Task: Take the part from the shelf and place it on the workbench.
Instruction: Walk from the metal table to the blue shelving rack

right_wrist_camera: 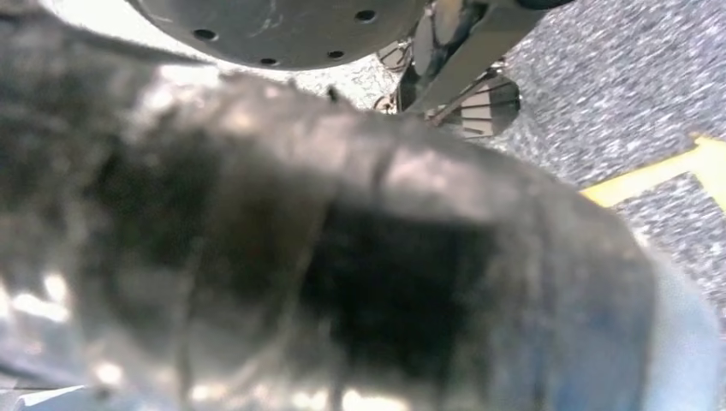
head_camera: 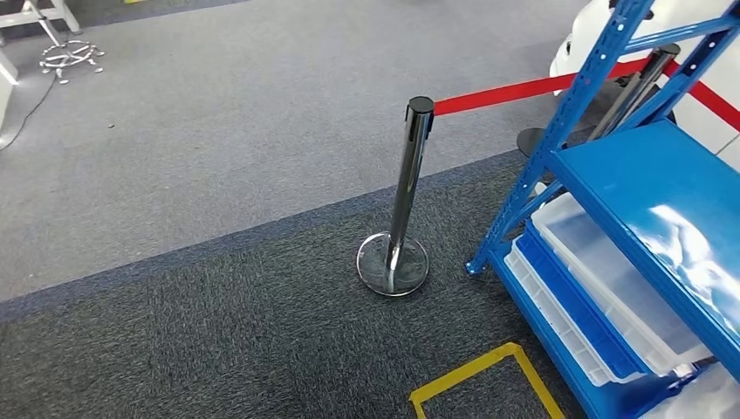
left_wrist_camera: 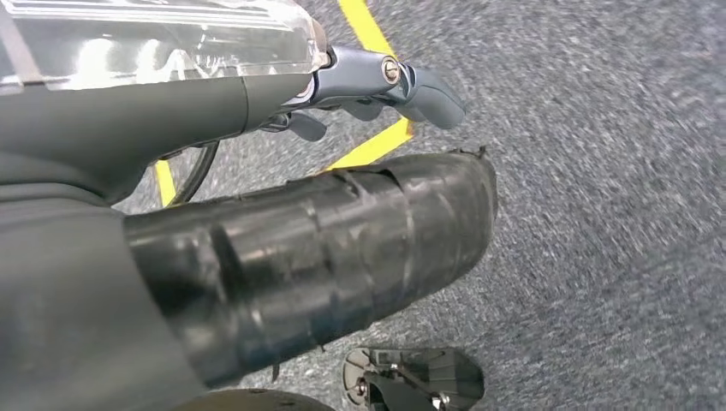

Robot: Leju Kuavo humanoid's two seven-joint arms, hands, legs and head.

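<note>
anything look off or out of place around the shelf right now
Nothing stands out. The blue shelf holds clear bins seated squarely, the chrome stanchion stands upright with its red belt taut, and the yellow floor tape looks intact.

Blue shelf (head_camera: 663, 188), red belt (head_camera: 502, 94), chrome post (head_camera: 406, 188), yellow tape (head_camera: 476, 371), grey carpet (head_camera: 218, 131).

No readable text, label, brand or number anywhere. Nothing printed on the blue shelf (head_camera: 663, 201), the clear bins (head_camera: 611, 279), the red belt (head_camera: 506, 92) or the chrome post (head_camera: 406, 192). Only floor marking: plain yellow tape (head_camera: 476, 375) on the carpet, without letters. Wrist views too blurred and close for any lettering.
</note>
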